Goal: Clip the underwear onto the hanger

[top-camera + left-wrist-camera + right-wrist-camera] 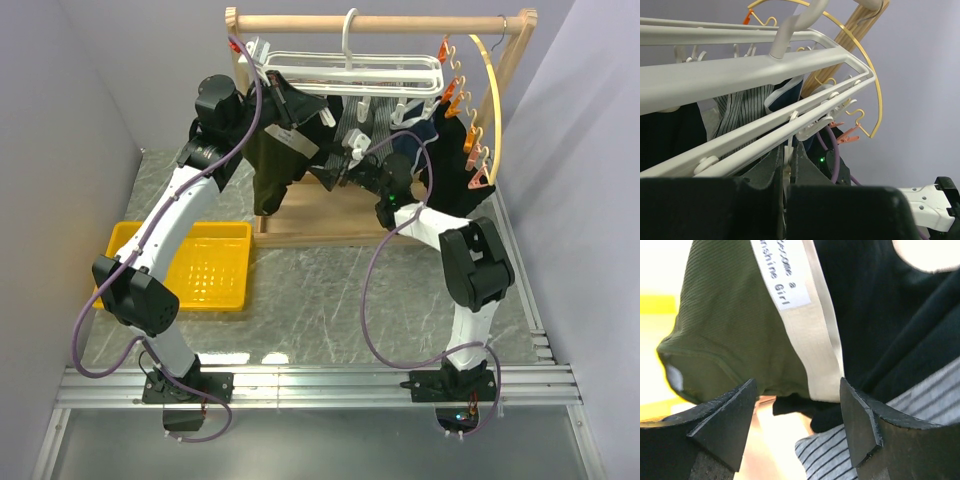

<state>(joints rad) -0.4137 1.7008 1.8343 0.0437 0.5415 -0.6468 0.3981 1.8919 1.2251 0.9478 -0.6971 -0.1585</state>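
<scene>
- The yellow basket (130,240) is seen on the table under the left arm; a garment let go at this height would probably land on the table beside it, not in a clip
- The left gripper (788,155) is almost fully closed, with a white clip (786,175) of the hanger (740,75) pinched between its fingers; should the pinch slide off, the clip could snap shut with no fabric in it
- The underwear (268,170) hangs below the hanger's left part, in front of a black garment (880,300); whether its waistband (815,355) is already caught in a clip cannot be told, so an early release risks a fall
- The right gripper (796,390) is spread wide and holds nothing, with the waistband just beyond its fingers; the black garment or the striped cloth (920,405) could be grabbed along with it
- The hanger is carried only by its hook, so it may be swung by any push towards the yellow hoop (495,110)
</scene>
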